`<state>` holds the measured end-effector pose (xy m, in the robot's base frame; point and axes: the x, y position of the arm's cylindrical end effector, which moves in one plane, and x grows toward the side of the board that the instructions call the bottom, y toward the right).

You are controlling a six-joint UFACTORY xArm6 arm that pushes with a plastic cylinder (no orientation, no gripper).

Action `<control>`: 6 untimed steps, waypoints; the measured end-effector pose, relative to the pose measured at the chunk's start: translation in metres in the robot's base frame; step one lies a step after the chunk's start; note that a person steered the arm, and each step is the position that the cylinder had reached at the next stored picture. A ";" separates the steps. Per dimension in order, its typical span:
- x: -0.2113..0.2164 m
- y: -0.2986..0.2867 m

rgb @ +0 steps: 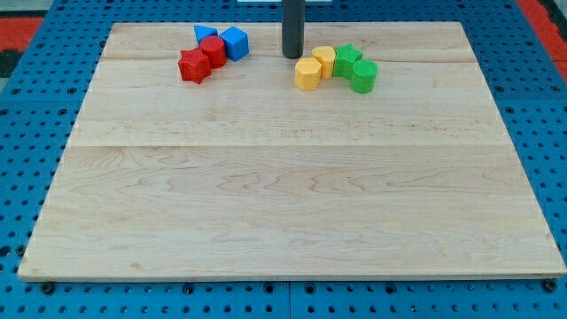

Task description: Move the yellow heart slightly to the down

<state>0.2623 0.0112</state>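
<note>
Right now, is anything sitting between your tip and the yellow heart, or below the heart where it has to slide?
Nothing visible. My tip stands just to the view's left of the yellow heart, with bare wooden board between them. The other yellow block sits lower-left, touching the heart.

Single view, front, elevated, angled down at board.

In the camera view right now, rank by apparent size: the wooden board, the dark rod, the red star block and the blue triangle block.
1. Wooden board, by far the largest.
2. Dark rod, ending at my tip, just left of the yellow blocks.
3. Red star block.
4. Blue triangle block, partly hidden behind a red block, so its rank is unsure.
</note>
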 end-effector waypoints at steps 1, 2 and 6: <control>0.000 0.000; 0.002 0.007; -0.013 -0.001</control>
<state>0.2490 0.0102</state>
